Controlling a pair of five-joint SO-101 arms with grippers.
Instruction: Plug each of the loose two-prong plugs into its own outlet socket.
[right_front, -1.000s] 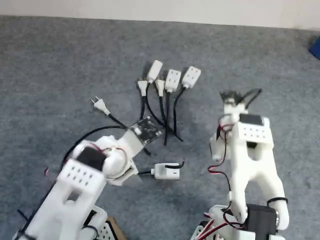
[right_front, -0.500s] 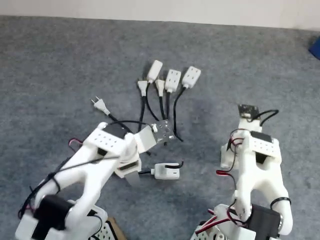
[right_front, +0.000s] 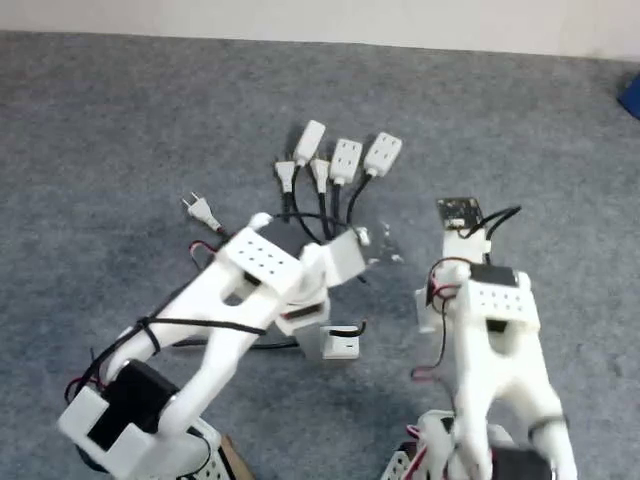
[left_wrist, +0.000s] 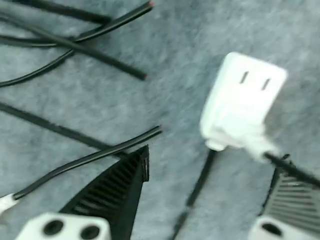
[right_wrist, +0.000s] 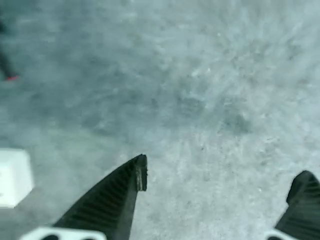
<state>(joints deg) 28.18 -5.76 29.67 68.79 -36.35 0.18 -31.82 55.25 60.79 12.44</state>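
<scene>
Task at an early stage by our reading; one plug already plugged in. The grey carpeted table (right_front: 120, 110) carried all the parts. The white left arm (right_front: 230, 300) stretched from the near corner to the middle of the cord tangle, and the white right arm (right_front: 495, 330) stood apart on the other side. The left gripper (left_wrist: 212, 160) hung with its jaws spread wide and gripping nothing, over a white socket block (left_wrist: 242, 100) that lay face up between them, two slots vacant and a white plug seated in its other outlet. We could match this block to the lone one beside the left arm in the high view. The right gripper (right_wrist: 222, 170) was likewise released, jaws apart over bare carpet, nothing held. A row of three white rectangular socket blocks (right_front: 346, 155) lay at the far end of the tangle, and a fourth white socket block (right_front: 340, 343) lay alone close beside the left arm. As the only receptacles here, the sockets showed one plug seated that we could make out. Two small white plugs (right_front: 285, 175) (right_front: 320, 170) lay just beside the row, too small to judge whether either was inserted. One loose white two-prong plug (right_front: 200, 208) lay well apart, prongs bare. Thin black cords (right_front: 335, 215) fanned between them. We judged every other pairing left to do.
</scene>
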